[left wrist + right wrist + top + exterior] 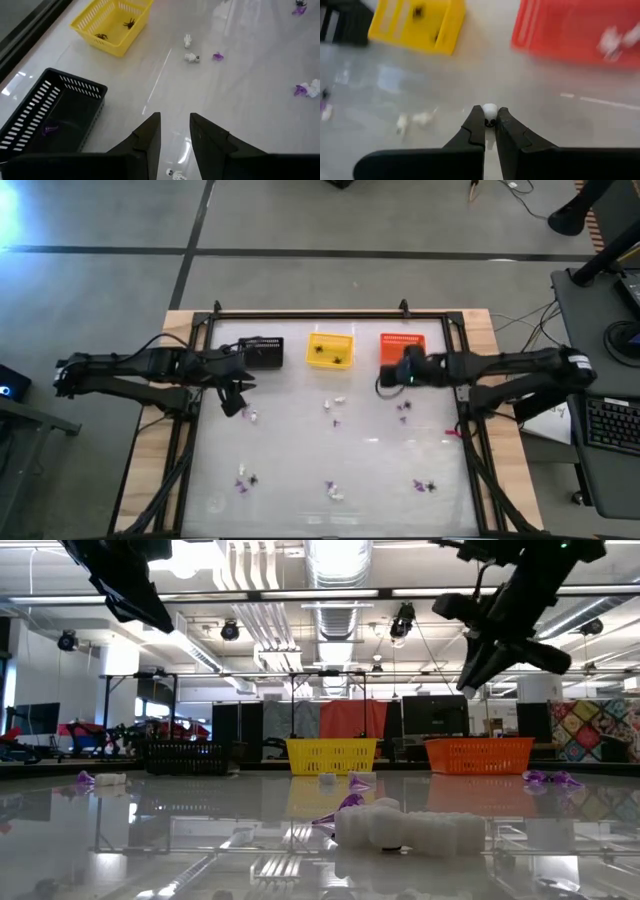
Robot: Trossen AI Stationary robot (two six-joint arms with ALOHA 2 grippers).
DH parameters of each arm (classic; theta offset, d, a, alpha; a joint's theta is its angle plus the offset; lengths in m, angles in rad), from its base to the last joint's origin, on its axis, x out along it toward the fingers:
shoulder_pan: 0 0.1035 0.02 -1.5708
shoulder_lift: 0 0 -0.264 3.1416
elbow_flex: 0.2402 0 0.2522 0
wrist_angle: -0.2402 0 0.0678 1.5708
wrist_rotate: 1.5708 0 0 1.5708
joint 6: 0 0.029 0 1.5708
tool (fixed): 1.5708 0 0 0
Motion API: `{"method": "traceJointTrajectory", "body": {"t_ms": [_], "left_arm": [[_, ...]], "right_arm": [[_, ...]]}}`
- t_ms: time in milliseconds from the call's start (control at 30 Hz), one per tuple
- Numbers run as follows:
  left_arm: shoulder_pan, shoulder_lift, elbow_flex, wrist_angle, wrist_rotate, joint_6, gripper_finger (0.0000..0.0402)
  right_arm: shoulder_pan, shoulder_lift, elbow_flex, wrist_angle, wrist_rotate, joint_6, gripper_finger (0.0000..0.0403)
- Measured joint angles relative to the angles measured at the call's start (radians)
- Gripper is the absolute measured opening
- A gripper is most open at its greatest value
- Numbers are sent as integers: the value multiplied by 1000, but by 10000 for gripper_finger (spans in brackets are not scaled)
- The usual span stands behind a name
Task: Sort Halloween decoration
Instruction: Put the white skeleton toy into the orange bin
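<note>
Small purple, white and black Halloween trinkets lie scattered on the glossy white table [300,450], among them a white one [190,57] and a purple one [218,56]. At the far side stand a black basket [262,352], a yellow basket [330,350] and an orange basket [405,342]. My right gripper [490,120] hovers above the table just before the orange basket [580,30], shut on a tiny white trinket [490,110]. My left gripper [175,122] hangs open beside the black basket [55,115], with nothing between its fingers. My right gripper pinches the small white, dark-spotted trinket [490,111] between the very tips of its two fingers. The fingers slant downward toward the table's far side. The trinket is lifted clear of the table.
The black basket holds a purple trinket [49,130], the yellow basket [112,22] two black spiders [130,22], the orange one two white pieces [612,40]. A dark frame [330,315] borders the table. Clusters of trinkets lie near the front edge [335,492].
</note>
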Motion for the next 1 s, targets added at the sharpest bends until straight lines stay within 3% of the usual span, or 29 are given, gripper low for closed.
{"method": "traceJointTrajectory", "body": {"t_ms": [233,500,633,1000], "left_arm": [[0,29,0,14,0,-12,86],[2,48,0,23,-1,-71,86],[2,50,0,23,-2,-94,86],[2,50,0,23,-1,-98,86]], "right_arm": [[-304,-25,1,0,-86,-264,9],[-558,93,0,64,-212,-521,9],[-624,164,0,105,-287,-610,11],[-654,268,0,105,-288,-712,74]]}}
